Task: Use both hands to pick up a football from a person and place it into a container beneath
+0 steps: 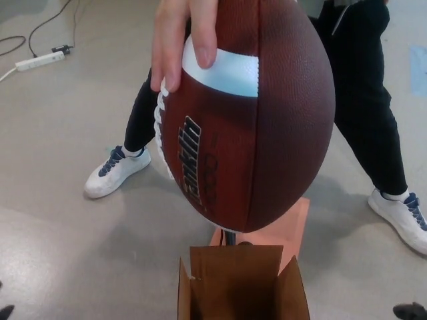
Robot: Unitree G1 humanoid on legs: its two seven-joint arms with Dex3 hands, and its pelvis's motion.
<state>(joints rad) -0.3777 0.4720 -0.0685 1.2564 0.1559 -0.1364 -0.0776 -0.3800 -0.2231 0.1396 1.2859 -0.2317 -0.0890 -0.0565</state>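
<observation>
A person's hand (183,40) is holding the football (250,113) upright above the open cardboard box (240,287) — robot hand tips barely showing at both bottom corners, finger state unreadable.

Held close overhead by a person's hand (183,40), the football (250,113) fills the middle — open floor (60,247) to either flank. Directly beneath, the open cardboard box (240,287), flaps up, just before an orange block (293,227). Farther back, legs (373,113) spread wide.

Floor (60,233): smooth grey concrete, evenly lit. White power strip (40,61) with black cables (40,27) lies at 10 o'clock. Blue patch (418,70) at 2 o'clock.
</observation>
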